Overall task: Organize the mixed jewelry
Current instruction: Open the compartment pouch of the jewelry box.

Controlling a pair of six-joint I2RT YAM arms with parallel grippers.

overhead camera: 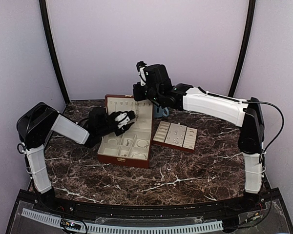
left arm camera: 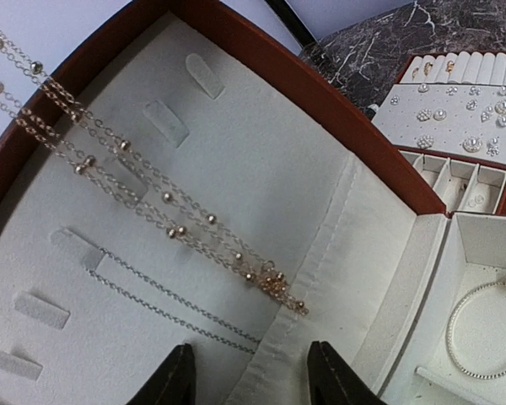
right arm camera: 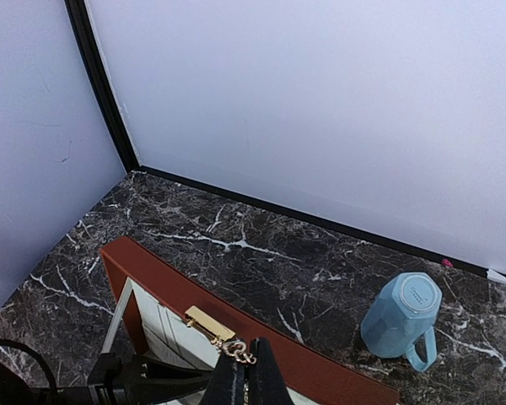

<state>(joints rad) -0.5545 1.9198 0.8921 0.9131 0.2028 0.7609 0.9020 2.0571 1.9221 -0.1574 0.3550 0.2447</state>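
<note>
Over on the left, the left gripper (left arm camera: 253,381) faces the cream lining of the raised lid (left arm camera: 261,169) of the wooden box (overhead camera: 122,160). Its fingers are spread with nothing between them. Down that lining a gold beaded chain (left arm camera: 169,197) runs in several strands, and a thin silver chain (left arm camera: 177,297) lies just below it, ending near the fold above the fingers. A bracelet (left arm camera: 449,333) sits in one of the box's compartments. Further right, the right gripper (right arm camera: 246,373) hovers at the lid's top edge beside the brass clasp (right arm camera: 209,323). Its fingers are pressed together with a small knot of gold links at their tips, so it looks to be pinching the chain's upper end. Behind the box a light-blue mug (right arm camera: 401,319) lies on the marble tabletop (overhead camera: 185,175), and to the right the tray (overhead camera: 179,146) carries rows of earrings (left arm camera: 474,143). I'd say the step in hand is hanging the gold chain inside the lid. Next, the strands want settling straight against the lining, with the free gripper steadying the lower end, and only then should the upper end be released, so the chain neither slips down nor tangles with the silver one.
</note>
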